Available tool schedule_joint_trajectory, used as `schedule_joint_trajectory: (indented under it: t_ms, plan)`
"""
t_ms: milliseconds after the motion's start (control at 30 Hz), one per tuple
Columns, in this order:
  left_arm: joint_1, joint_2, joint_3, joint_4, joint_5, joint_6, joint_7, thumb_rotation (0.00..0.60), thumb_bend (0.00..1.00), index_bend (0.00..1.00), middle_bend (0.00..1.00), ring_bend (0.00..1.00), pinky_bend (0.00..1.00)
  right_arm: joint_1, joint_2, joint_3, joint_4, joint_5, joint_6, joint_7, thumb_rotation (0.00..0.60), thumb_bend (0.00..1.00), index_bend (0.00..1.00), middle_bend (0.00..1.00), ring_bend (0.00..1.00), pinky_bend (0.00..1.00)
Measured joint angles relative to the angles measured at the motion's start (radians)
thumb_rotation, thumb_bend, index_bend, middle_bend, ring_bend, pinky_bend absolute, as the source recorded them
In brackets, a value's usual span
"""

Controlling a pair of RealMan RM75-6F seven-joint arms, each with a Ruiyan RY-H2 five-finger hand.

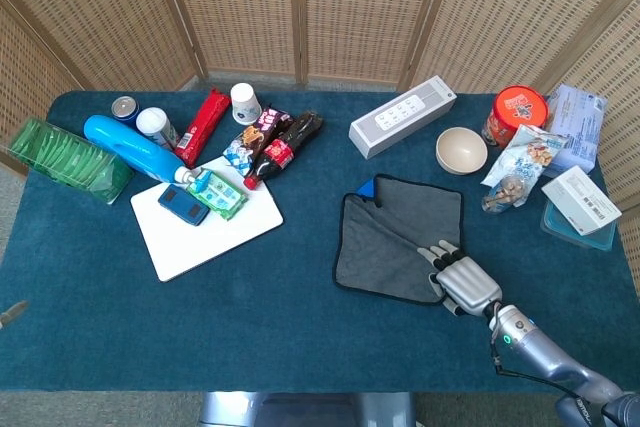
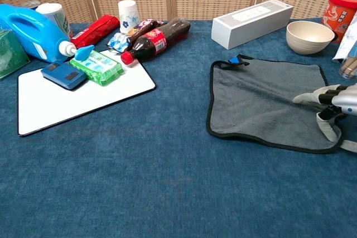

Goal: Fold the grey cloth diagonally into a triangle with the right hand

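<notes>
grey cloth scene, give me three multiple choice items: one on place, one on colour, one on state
1. Where is the right hand?
A. at the grey cloth's near right corner
B. on the white board
C. over the bowl

2. What colour is the cloth's edging?
A. red
B. black
C. yellow

3. How does the cloth lie?
A. folded into a triangle
B. bunched up
C. flat, unfolded

Answers: 1 A, the fingers rest on that corner in both views. 2 B, a dark border runs round it. 3 C, it is spread as a square on the table.
</notes>
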Motion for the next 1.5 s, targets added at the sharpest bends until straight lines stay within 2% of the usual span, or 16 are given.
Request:
schedule_joint_trajectory:
  t_ms: [200,367,667,1000,1500]
  plan:
    - [-0.001,0.000,0.000,-0.001,0.002,0.000,0.000,0.600,0.06,0.02,0.00,0.00,0.00,-0.007,-0.001,-0.003,0.010,-0.008,0.023,0.018,0.600,0.39,0.88,0.00,0.00,0.03]
    - [0.000,-0.001,0.001,-0.002,0.003,0.001,0.001,0.600,0.07,0.02,0.00,0.00,0.00,-0.014,0.002,-0.002,0.012,-0.013,0.045,0.041,0.600,0.40,0.87,0.00,0.00,0.04]
    - [0.000,-0.001,0.000,-0.002,0.002,0.001,-0.001,0.600,0.07,0.02,0.00,0.00,0.00,-0.002,0.020,0.038,-0.022,0.013,0.058,0.053,0.600,0.42,0.88,0.00,0.00,0.04]
    - [0.001,0.003,0.001,0.001,0.001,0.002,-0.012,0.600,0.06,0.02,0.00,0.00,0.00,0.048,0.016,0.115,-0.076,0.101,0.010,0.005,0.600,0.43,0.88,0.00,0.00,0.04]
    - [-0.001,0.004,0.003,0.005,0.002,-0.004,-0.018,0.600,0.07,0.02,0.00,0.00,0.00,0.124,-0.036,0.221,-0.083,0.279,-0.059,-0.092,0.600,0.44,0.89,0.00,0.00,0.04]
